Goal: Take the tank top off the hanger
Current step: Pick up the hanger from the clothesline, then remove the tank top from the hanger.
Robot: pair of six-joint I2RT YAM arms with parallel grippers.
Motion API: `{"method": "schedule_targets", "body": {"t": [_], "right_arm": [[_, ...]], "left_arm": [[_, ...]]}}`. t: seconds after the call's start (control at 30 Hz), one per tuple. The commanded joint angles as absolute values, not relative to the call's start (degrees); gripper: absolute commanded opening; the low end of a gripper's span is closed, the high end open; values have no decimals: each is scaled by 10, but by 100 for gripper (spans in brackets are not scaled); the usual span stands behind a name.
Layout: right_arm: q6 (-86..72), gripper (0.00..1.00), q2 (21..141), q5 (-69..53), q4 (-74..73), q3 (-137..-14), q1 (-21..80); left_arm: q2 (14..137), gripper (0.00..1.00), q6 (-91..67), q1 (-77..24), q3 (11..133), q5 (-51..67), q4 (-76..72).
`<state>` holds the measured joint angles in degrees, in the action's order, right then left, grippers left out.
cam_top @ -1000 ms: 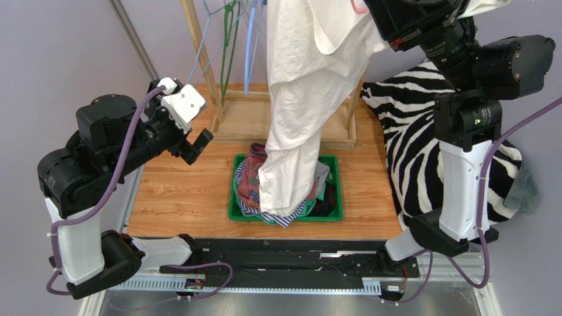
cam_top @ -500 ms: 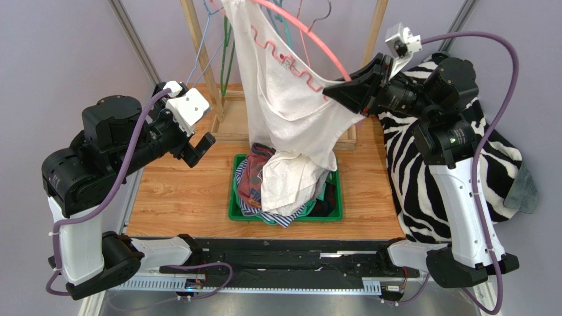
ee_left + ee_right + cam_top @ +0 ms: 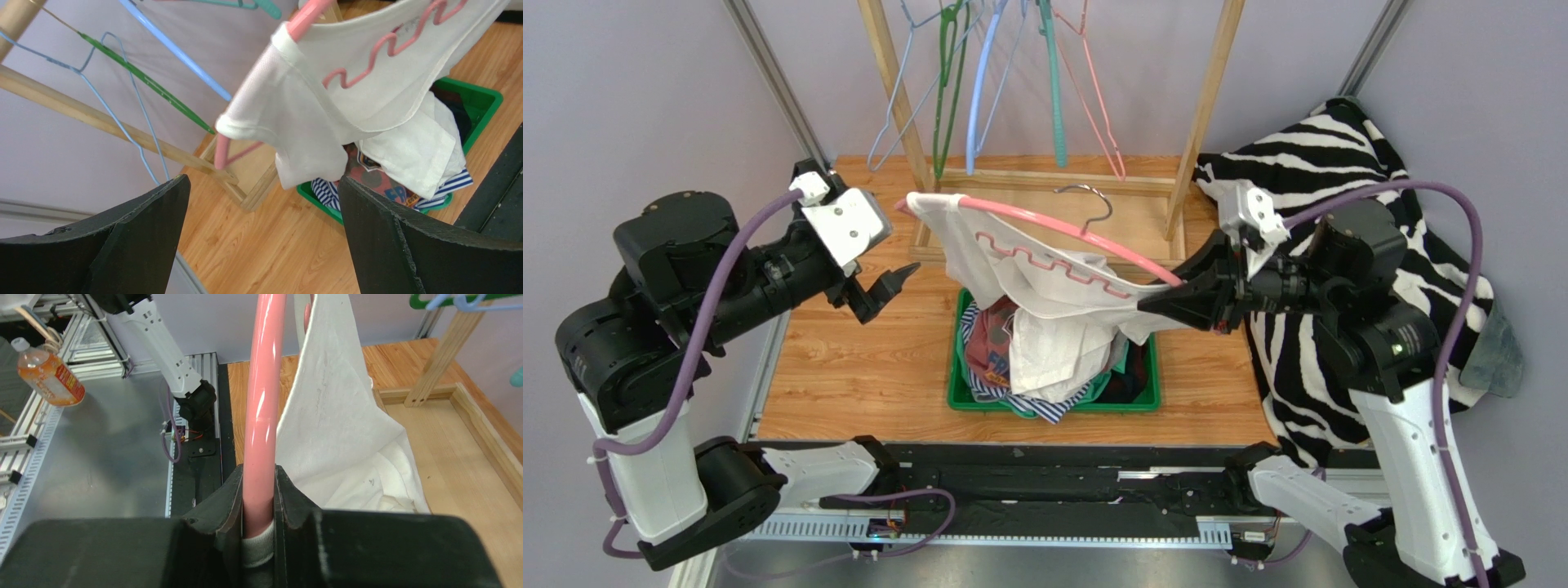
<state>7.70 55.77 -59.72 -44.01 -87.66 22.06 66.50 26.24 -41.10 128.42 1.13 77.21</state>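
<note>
The left arm [image 3: 646, 466] and the right arm [image 3: 1412, 441] look like twins: glossy white plastic link shells set between bulky, rounded black joint housings, both bolted to a flat black base rail [image 3: 1075, 484]. A thick purple cable [image 3: 705, 328] loops loosely along each arm, and a small boxy white camera housing [image 3: 844, 221] sits at each wrist. The fingers [image 3: 393, 245] are matte black, broad and wedge-shaped.
</note>
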Motion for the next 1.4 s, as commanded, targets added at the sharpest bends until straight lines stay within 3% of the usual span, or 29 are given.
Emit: {"method": "schedule_targets", "body": {"t": [0.0, 0.43, 0.73, 0.9, 1.07, 1.23, 1.37], "right_arm": [[146, 0, 521, -637, -439, -920, 229], [83, 0, 546, -625, -329, -1037, 229], [140, 0, 567, -567, -404, -977, 228], [143, 0, 601, -599, -432, -958, 229], [99, 0, 634, -692, -446, -983, 229], [8, 0, 650, -767, -385, -955, 241], [11, 0, 636, -761, -384, -919, 256]], "left_arm": [[685, 99, 277, -408, 1333, 56, 743], [672, 99, 257, -399, 1341, 65, 744], [655, 99, 272, -390, 1350, 47, 741], [650, 99, 322, -388, 1385, 68, 766], [615, 99, 405, -388, 1273, 164, 752], [570, 99, 448, -388, 1153, 204, 637], [611, 99, 446, -388, 1188, 189, 647]]}}
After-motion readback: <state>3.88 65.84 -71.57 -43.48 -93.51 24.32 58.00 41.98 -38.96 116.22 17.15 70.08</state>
